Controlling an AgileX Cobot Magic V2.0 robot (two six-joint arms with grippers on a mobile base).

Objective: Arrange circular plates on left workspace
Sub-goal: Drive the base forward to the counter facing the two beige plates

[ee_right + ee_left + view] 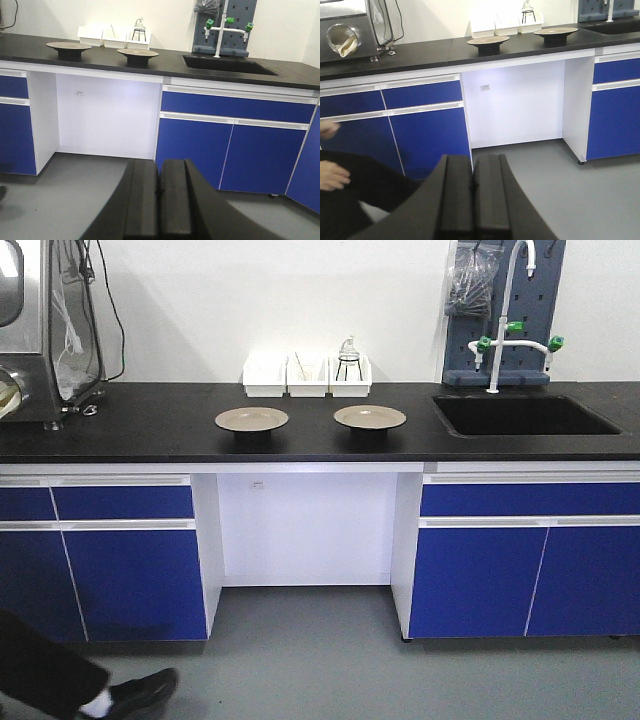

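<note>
Plates (251, 419), round, glossy beige-tan

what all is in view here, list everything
circular plates: 2, beige-tan, side by side mid-countertop
countertop: 1, black, above cabinets
bins: 3, white, against wall behind plates
sink: 1, black, recessed at right
faucet: 1, white with green knobs, behind sink
cabinets: several, blue, under countertop
steel machine: 1, silver, countertop's far left
bystander's shoe: 1, black, floor bottom left
left gripper: 1, black, shut
right gripper: 1, black, shut
</note>
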